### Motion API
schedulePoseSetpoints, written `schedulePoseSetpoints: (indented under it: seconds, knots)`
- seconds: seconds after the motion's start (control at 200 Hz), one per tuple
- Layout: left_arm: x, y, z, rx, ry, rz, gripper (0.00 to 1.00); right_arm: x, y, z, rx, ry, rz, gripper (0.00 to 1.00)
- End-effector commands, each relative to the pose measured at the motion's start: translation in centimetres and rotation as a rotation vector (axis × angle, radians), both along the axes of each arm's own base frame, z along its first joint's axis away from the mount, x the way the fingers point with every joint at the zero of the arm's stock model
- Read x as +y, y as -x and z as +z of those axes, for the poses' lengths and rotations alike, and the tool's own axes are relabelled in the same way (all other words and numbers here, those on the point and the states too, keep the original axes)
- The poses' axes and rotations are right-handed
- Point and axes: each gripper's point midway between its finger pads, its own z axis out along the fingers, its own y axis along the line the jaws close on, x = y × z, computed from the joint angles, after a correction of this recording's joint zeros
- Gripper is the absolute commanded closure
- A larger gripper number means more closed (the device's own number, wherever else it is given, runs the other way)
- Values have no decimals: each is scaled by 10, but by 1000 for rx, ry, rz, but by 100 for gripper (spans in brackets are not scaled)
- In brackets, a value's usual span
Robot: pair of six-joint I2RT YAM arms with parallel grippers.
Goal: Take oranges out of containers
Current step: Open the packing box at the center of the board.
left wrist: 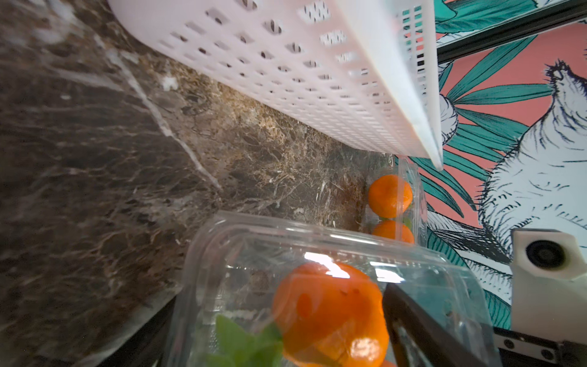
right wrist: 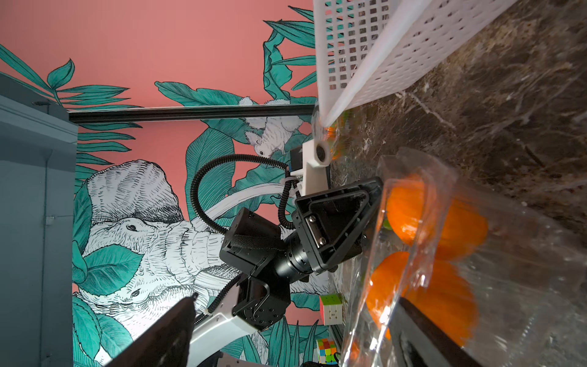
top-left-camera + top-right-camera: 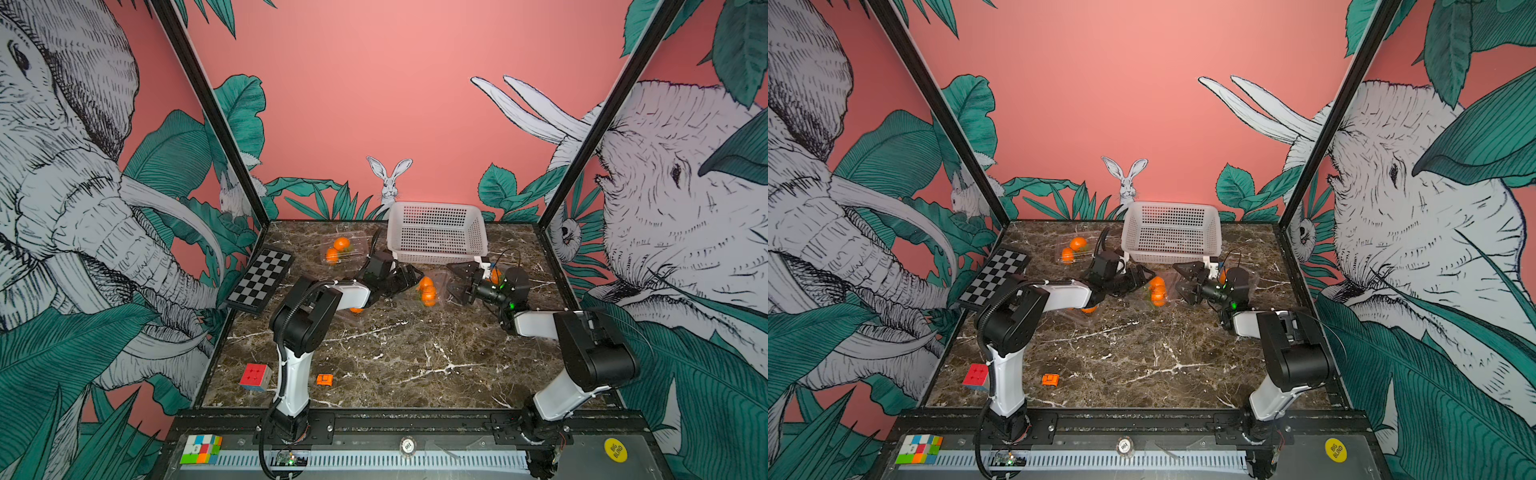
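A clear container [image 3: 441, 279] holding oranges [image 3: 427, 291] lies mid-table in front of the basket, between my two grippers. My left gripper [image 3: 409, 278] is open with its jaws on either side of this container; the left wrist view shows an orange [image 1: 330, 314] and a green leaf behind the plastic between them, and I cannot tell whether the jaws touch it. My right gripper [image 3: 455, 282] stands wide open at the container's other end, one finger [image 2: 428, 336] against the plastic. Another container [image 3: 345, 249] with two oranges sits back left. An orange [image 3: 495, 275] shows behind the right wrist, another [image 3: 356, 310] under the left arm.
A white perforated basket [image 3: 436, 232] stands at the back, close behind both grippers. A chessboard [image 3: 259, 278] leans at the left edge. A red cube [image 3: 254, 376] and a small flat orange block [image 3: 324, 379] lie front left. A multicoloured cube [image 3: 200, 449] rests on the front rail.
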Motion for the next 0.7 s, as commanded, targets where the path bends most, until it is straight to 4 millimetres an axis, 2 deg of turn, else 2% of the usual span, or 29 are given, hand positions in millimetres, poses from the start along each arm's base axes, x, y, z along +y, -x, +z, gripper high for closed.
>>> schedulePoseSetpoints:
  seconds: [0.0, 0.555, 0.695]
  knots:
    - [4, 24, -17, 53, -66, -41, 9, -4, -1, 21, -86, -7, 0, 7]
    - [9, 28, -24, 57, -97, -45, 11, -20, -9, -1, 0, -15, -33, 3]
    - [10, 29, -25, 56, -103, -47, 11, -19, -7, 0, -21, -13, -7, 2]
